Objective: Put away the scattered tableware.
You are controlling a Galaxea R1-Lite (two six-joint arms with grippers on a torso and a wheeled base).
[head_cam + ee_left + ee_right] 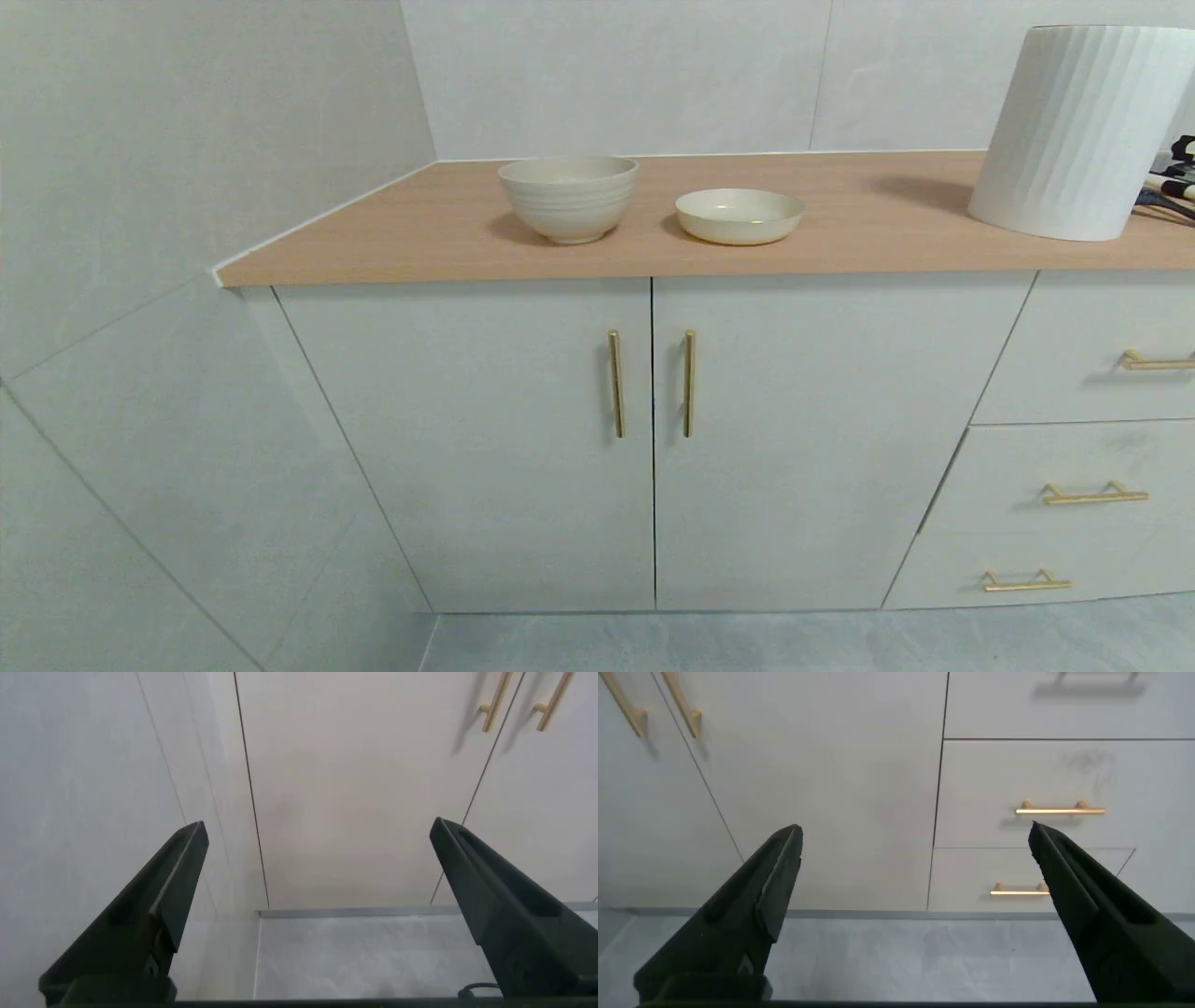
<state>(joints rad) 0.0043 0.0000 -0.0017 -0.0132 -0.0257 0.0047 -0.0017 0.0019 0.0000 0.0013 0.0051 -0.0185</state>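
Status: basically at zero.

Nearest first. Left claw [318,826] is spread wide with nothing between the fingers. It hangs low in front of the cabinet base and the grey floor [374,952]. Right claw [914,829] is the same: wide open, empty, low, facing the drawer stack [1036,793] right of the doors. Neither is near any tableware.

Next out: the double cabinet doors [653,439] under the counter are both shut, with the brass handles [615,383] side by side at the centre seam. The three drawers to the right are shut too. No storage space is opened yet.

Up top, the counter [420,233] carries both task pieces.
- Deep ribbed bowl [568,198]: on the left, upright, inside mostly hidden from this angle.
- Shallow dish [739,216]: just right of the bowl, not touching it, looks empty.

Both sit mid-depth on the counter, roughly above the door seam.

Farther right is a tall white ribbed container [1083,131]. Some dark utensils [1172,187] lie behind it at the edge, too cut off to identify.

Judgement: nothing is stowed. Left to do: open a door or drawer, pick and place the bowl, pick and place the dish, then close up. The destination isn't given; my guess is the cabinet directly below. Both arms need to come up well above where they hang before any grasp.
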